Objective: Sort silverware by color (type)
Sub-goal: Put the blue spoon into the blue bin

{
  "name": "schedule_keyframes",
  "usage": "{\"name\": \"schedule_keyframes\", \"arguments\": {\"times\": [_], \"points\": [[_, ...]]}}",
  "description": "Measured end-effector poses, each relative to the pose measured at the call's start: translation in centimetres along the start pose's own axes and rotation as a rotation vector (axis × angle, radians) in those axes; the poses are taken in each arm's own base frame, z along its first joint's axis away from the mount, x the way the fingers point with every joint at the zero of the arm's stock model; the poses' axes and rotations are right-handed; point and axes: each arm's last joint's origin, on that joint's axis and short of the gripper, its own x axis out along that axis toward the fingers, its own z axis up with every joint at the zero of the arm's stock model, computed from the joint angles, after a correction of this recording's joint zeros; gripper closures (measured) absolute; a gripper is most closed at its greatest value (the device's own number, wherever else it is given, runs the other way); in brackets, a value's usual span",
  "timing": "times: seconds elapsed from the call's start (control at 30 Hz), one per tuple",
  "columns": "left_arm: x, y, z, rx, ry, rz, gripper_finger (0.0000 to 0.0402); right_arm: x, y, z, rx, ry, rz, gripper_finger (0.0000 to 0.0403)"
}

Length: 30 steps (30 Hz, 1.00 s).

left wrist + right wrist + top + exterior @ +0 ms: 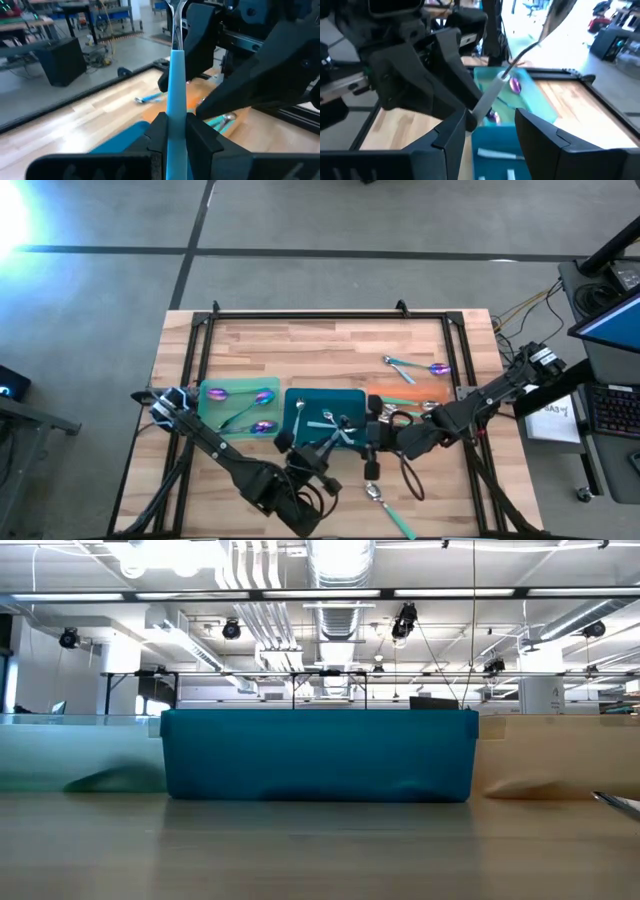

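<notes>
Over the middle of the bench (330, 345), above the teal tray (300, 405), the two arms meet for what looks like a handover of one spoon. The left hand (172, 132) is clamped on the teal handle of a spoon (176, 75), which stands up between its fingers with the silver part pointing up. The right hand (490, 125) has its fingers apart, close to the teal handle of this spoon, and it does not seem to grip it. So the step in hand is probably the passing of a teal-handled spoon from the left arm to the right arm, or the moment just after a release; the pictures do not settle which. On the green tray (240, 395), toward the left edge of the bench, lie purple spoons (262, 397). Some silver pieces (325, 423) lie on the teal tray, near the hands. Near the far right corner two more spoons (415, 367) wait just beyond the orange tray (400, 392), and one spoon (385, 502) lies near the front edge. The next move calls for one clear holder: the right hand must close on the handle before the left lets go, or must draw back without knocking the spoon.
</notes>
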Motion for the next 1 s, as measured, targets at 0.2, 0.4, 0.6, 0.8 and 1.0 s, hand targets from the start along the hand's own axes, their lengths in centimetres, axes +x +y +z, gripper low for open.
{"name": "schedule_keyframes", "arguments": {"times": [0.2,0.4,0.6,0.8,1.0], "points": [[0.0,0.1,0.0,0.021,-0.015,0.014,0.0375,0.2,-0.3,0.5,0.008,-0.047,-0.014,0.0249],[0.0,0.1,0.1,0.031,-0.057,0.042,0.0375,0.3,-0.5,0.6,0.010,-0.051,-0.020,0.0265],[0.3,0.2,0.2,0.015,-0.071,0.054,0.0375,0.4,-0.7,0.7,0.000,-0.053,-0.020,0.0310],[0.6,0.1,0.3,-0.010,-0.073,0.059,0.0375,0.6,-1.0,0.7,0.005,-0.052,-0.028,0.0332],[0.6,0.1,0.3,-0.015,-0.074,0.058,0.0375,0.8,-1.2,0.7,-0.005,-0.056,-0.034,0.0300]]}}
